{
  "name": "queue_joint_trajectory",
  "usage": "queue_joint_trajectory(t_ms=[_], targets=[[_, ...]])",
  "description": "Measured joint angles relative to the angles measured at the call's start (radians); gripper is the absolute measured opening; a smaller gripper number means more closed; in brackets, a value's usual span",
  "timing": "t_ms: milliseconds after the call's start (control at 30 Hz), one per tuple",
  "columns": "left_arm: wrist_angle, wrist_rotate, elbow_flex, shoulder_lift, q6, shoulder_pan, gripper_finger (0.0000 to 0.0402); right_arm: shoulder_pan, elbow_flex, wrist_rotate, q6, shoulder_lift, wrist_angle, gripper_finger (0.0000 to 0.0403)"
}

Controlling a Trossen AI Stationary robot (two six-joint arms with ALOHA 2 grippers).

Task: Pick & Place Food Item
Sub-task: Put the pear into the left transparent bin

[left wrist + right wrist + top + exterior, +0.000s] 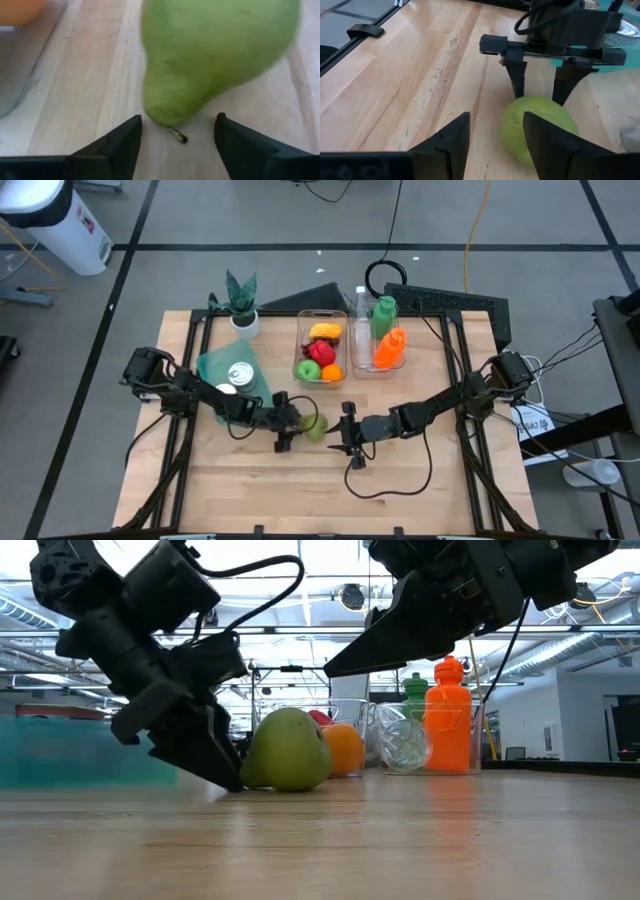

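Pear (313, 425) lies on the wooden table (240, 490), near the middle, in front of the clear bin (322, 315) of fruit. Left gripper (290, 423) is lowered to the table surface, tilted down, its fingers (117, 145) spread apart on either side of the pear's stem end without gripping it. Right gripper (345, 432) reaches in well above the table from the opposite side, just beside the pear, fingers (451, 137) parted and holding nothing.
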Motion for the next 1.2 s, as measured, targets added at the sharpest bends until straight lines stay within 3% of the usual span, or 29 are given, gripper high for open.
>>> queue_joint_trajectory(t_ms=[267, 533, 867, 1200], targets=[[-0.001, -0.009, -0.001, 0.0, 0.01, 0.04, 0.0178, 0.0, 0.0, 0.0, 0.0, 0.0, 0.0, 0.0169], [-0.003, -0.018, -0.001, 0.0, 0.069, 0.056, 0.0063, 0.0, 0.0, 0.0, 0.0, 0.0, 0.0, 0.0168], [0.021, -0.102, -0.003, -0.007, 0.118, 0.038, 0.0049, 0.0, 0.0, 0.0, 0.0, 0.0, 0.0, 0.0167], [0.019, -0.171, 0.012, -0.102, 0.136, -0.03, 0.0049, 0.0, 0.0, 0.0, 0.0, 0.0, -0.007, 0.0167]])
